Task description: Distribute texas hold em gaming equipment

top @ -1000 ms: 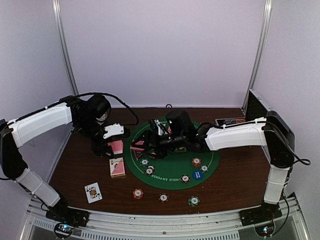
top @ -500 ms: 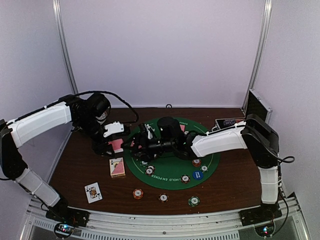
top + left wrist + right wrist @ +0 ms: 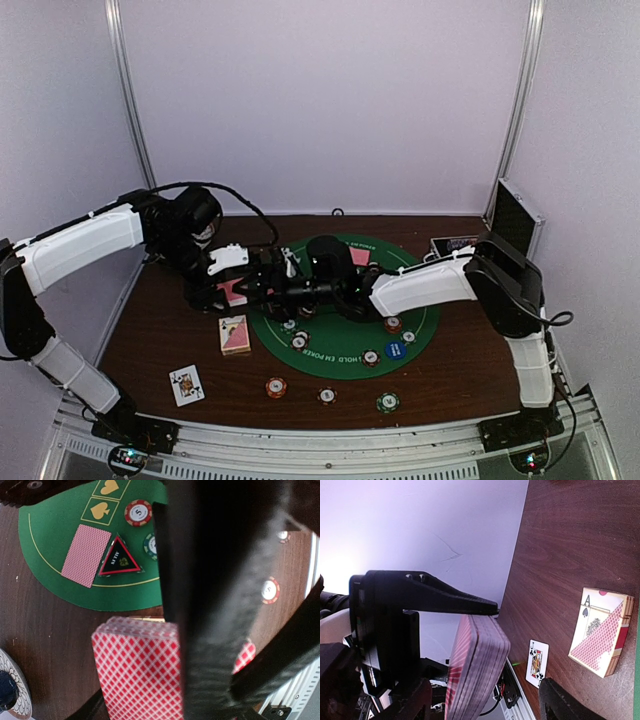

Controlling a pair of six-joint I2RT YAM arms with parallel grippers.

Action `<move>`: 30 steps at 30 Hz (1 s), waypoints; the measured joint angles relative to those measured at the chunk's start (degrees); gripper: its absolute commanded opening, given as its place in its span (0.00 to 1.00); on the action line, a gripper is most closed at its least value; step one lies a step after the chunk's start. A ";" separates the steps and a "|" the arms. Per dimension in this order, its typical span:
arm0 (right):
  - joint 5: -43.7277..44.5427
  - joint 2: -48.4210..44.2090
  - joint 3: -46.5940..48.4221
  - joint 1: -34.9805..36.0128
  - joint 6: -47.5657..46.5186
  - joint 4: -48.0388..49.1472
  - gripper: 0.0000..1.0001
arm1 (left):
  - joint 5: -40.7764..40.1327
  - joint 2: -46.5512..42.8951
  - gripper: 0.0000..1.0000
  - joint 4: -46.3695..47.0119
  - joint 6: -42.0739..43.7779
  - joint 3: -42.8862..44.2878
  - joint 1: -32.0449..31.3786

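Left pincer [image 3: 222,288] clamped tight on deck [image 3: 140,670], held well above worktop [image 3: 150,340] left of mat [image 3: 345,355]. Looks like a feeder pose so the other arm can peel cards off. Right pincer [image 3: 264,286] spread wide, holding nothing, fingers either side of deck edge; can't tell if touching. Chip [image 3: 138,512] and triangle [image 3: 119,558] on mat, jack [image 3: 186,384] face up near front. Readable: "HOLD EM POKER" on mat, "5" on chip, "J" on jack
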 measured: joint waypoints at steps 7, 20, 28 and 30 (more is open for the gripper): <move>-0.02 3.72 3.15 0.00 1.14 0.94 0.73 | -0.20 0.00 0.31 0.00 0.02 -0.02 -0.66; -0.20 5.38 5.03 0.00 1.66 -0.04 0.60 | -1.31 -0.52 0.31 0.00 0.66 -1.11 -0.74; 0.15 1.64 1.73 -0.09 -0.55 -2.62 0.53 | -0.90 -0.55 0.31 -0.11 0.72 -1.22 -1.11; 0.20 0.87 1.03 -0.17 -0.90 -3.15 0.52 | -0.74 -0.57 0.31 -0.11 0.87 -1.22 -1.14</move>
